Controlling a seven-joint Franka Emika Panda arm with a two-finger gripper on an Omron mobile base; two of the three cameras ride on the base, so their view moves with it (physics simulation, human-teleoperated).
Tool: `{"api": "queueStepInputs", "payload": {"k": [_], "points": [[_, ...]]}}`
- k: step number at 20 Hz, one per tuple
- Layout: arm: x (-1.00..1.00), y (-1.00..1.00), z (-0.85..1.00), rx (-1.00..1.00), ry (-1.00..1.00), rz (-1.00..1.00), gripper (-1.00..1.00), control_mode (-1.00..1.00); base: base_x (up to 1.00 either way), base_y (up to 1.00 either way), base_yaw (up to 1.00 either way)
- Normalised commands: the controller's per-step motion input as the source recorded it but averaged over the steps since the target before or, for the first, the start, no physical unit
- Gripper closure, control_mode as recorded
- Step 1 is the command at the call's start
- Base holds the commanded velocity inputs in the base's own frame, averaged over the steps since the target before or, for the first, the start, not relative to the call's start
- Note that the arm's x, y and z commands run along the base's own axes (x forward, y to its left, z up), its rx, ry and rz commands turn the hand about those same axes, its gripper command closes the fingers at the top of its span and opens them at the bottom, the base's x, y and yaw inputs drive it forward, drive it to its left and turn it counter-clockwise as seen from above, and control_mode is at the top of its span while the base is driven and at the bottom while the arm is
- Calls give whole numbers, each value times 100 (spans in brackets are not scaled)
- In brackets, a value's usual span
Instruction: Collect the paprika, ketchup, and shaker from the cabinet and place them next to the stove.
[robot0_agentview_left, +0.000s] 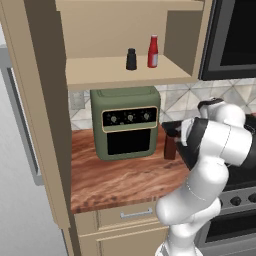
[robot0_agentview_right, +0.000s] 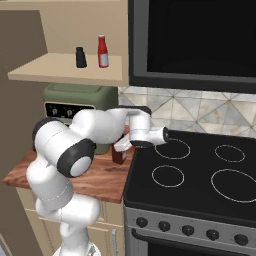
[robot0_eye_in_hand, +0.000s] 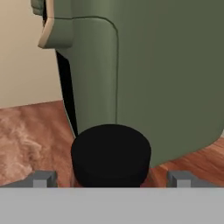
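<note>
On the cabinet (robot0_agentview_left: 120, 75) shelf the shaker (robot0_agentview_left: 131, 59) stands left of the ketchup (robot0_agentview_left: 153, 51), both upright and just apart; below, the toaster oven (robot0_agentview_left: 127, 122) sits on the wooden counter (robot0_agentview_left: 120, 180), and right of it the paprika (robot0_agentview_left: 170, 146) stands upright beside the stove (robot0_agentview_right: 200, 175). The gripper (robot0_eye_in_hand: 111, 179) straddles the paprika's black cap, jaws spread wide, pads clear of it on both sides. The jar looks rigid, smooth and likely slippery, top-heavy if bumped; the remaining two seem light and best taken mid-body. The hand view shows the finger clearance; the base views alone show the shelf.
</note>
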Motion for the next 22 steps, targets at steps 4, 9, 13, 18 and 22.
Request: {"api": "queueStepInputs", "payload": {"k": [4, 9, 13, 18, 22], "points": [[-10, 0, 18, -1, -3, 0, -100, -100, 0, 0, 0], [-32, 0, 33, -3, -7, 0, -100, -100, 0, 0, 0], [-38, -3, 38, -6, -10, -1, -100, -100, 0, 0, 0], [-50, 0, 47, -8, -10, -2, -100, -100, 0, 0, 0], [-64, 0, 57, -8, -6, -7, -100, -100, 0, 0, 0]]}}
